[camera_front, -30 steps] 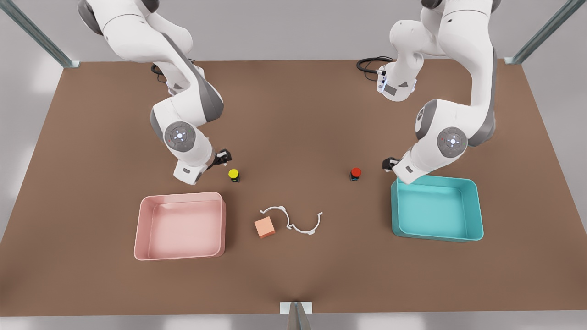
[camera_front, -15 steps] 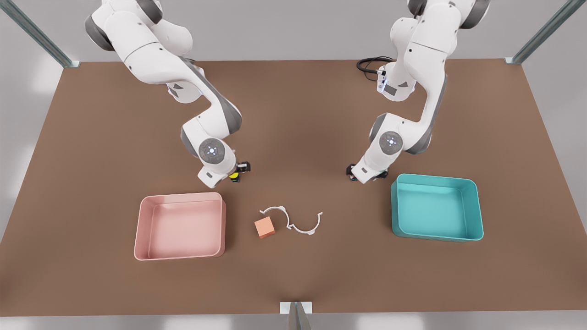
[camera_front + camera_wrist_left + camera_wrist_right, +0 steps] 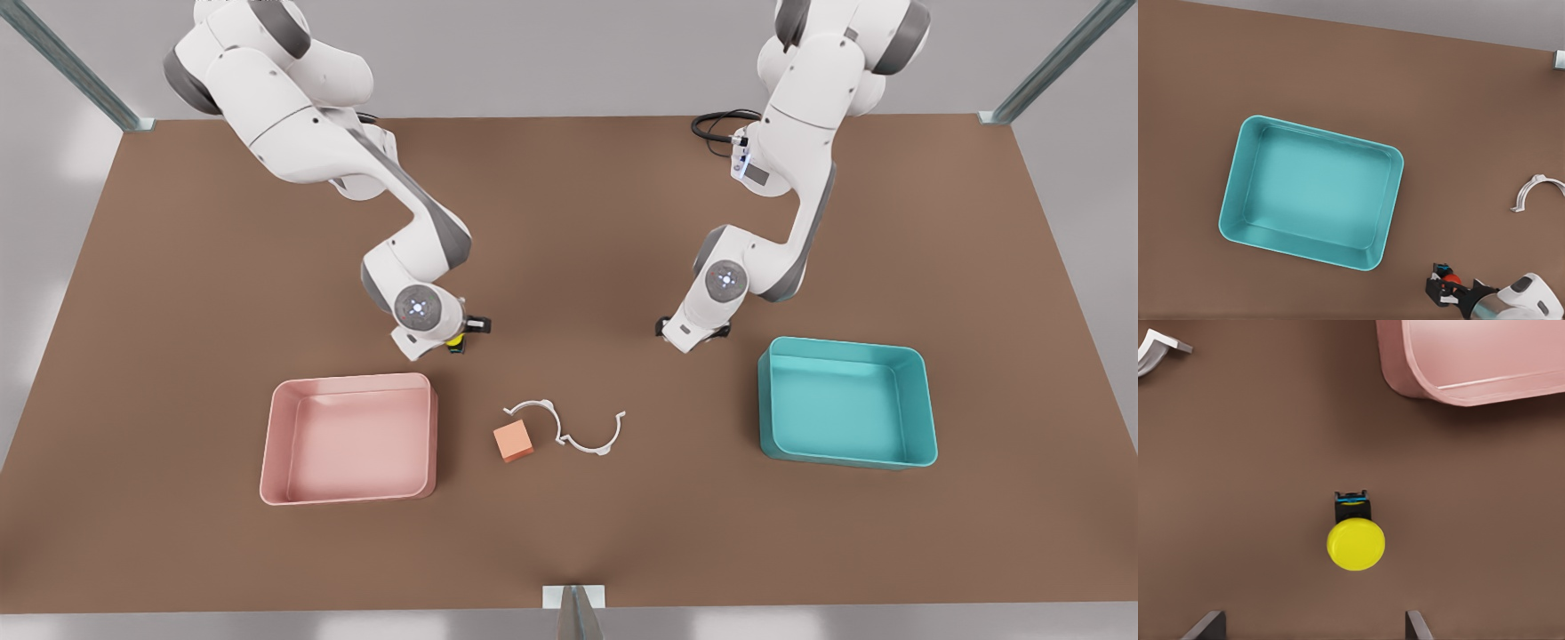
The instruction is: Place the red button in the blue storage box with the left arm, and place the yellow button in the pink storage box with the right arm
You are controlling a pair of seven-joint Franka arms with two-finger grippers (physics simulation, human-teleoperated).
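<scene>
Red button (image 3: 1451,279) and yellow button (image 3: 1355,545) both sit on the bench (image 3: 569,222), outside the blue storage box (image 3: 1231,220) and pink storage box (image 3: 276,444); the right pincer (image 3: 1313,625) hangs open over yellow, the left pincer (image 3: 1446,291) is at red, grip impossible to tell, so lifting and placing remain.

both arms reach low; right hand (image 3: 1308,623) fingers spread apart

White Franka arms w/ grey joints, lit round wrist discs, black cables at bases.
</scene>
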